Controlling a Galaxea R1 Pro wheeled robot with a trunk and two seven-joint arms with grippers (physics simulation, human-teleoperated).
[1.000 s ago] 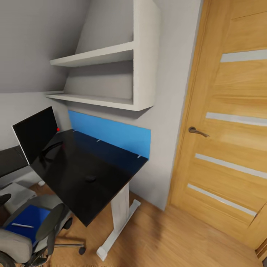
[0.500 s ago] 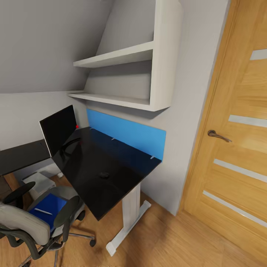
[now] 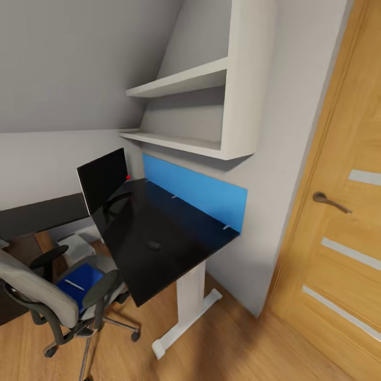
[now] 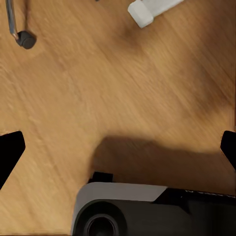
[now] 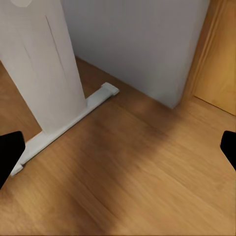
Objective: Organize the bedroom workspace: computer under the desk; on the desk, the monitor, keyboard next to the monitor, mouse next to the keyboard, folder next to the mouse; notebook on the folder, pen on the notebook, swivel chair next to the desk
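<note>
The black desk [image 3: 174, 259] stands against the wall on a white leg [image 5: 44, 64]. The black monitor [image 3: 103, 180] stands upright at its far end, and the small dark mouse [image 3: 154, 245] lies mid-desk. The grey swivel chair [image 3: 47, 301] sits at the lower left, beside the desk, with the blue folder [image 3: 87, 274] on its seat and the white pen [image 3: 74, 284] lying on the folder. A light-grey computer [image 3: 76, 247] stands on the floor under the desk. The keyboard and notebook are out of view. Left gripper [image 4: 118, 152] and right gripper [image 5: 118, 152] hang open over bare floor.
A blue wall panel [image 3: 196, 193] runs behind the desk, with white shelves [image 3: 185, 79] above it. A wooden door [image 3: 338, 222] with a lever handle [image 3: 329, 201] is at the right. A chair caster [image 4: 27, 40] and the desk foot [image 4: 147, 12] lie near the left gripper.
The whole head view has shifted: desk, monitor and chair now sit further right and the door slides toward the edge. That is the camera turning; nothing in the room moved.
</note>
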